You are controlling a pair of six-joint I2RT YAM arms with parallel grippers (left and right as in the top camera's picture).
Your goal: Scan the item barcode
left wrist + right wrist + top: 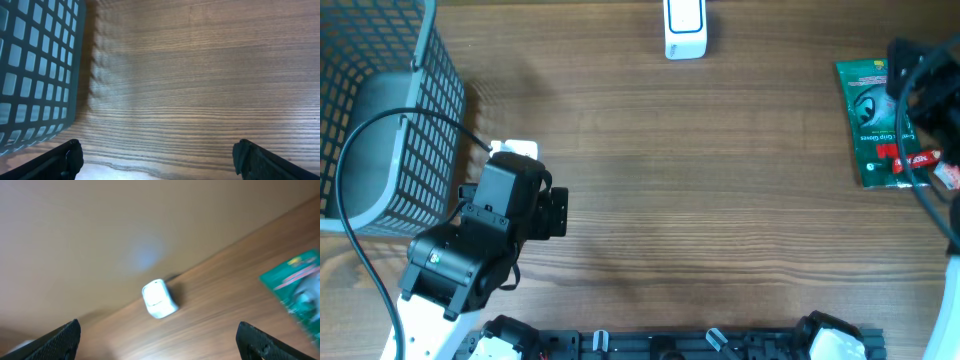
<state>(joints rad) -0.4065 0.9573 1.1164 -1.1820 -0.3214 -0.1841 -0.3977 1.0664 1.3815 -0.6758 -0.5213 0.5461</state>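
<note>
Right gripper (160, 342) hangs above the desk (720, 200) with its jaws spread wide and nothing between them; its two fingertips (65, 339) show only in the lower corners of the right wrist view. That view is blurred. In it the green packet (868, 120) lies flat on the wood towards the right, ahead of the right-hand finger and apart from it, not between the jaws.

From overhead the packet lies by the desk's right edge, towards the far right corner, with its long side running from far to near. The dark bulk of the right arm overlaps the packet's right side and upper corner. A red label shows at its near end. No barcode can be made out on the side facing up.

The white scanner (685, 28) stands at the middle of the far edge, well apart from the packet. The right wrist view shows it ahead, about midway between the two fingers.

The left gripper (159, 160) is also wide open and empty, over bare wood near the desk's left edge. It is just beside the grey mesh basket (440, 130), which fills the far left corner. Packet and left gripper are well apart, on opposite sides of the desk.
</note>
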